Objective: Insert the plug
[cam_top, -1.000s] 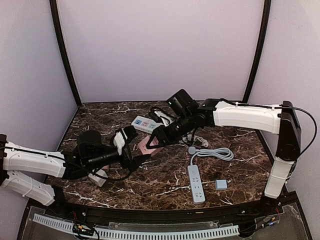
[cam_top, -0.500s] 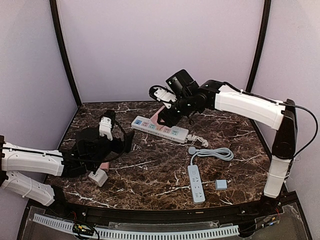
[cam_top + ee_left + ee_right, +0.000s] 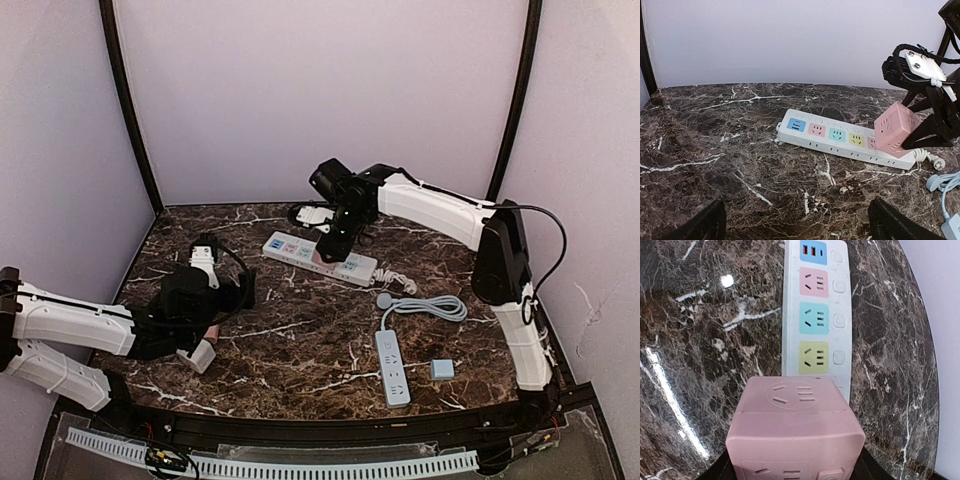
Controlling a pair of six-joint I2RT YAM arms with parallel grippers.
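Entry 1: my right jaws are clenching 1 pink cube plug (image 3: 896,127), tilted over the strip (image 3: 832,140); skewed entry could jam. My left jaws: released.

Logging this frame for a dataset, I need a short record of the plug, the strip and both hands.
plug: pink cube adapter, tilted, gripped by right hand
target: multicoloured power strip; cube over its right end, not seated flat
uncovered sockets: pink, teal, yellow
left hand: open, empty, away from the strip
other: white strip and small blue box at front right
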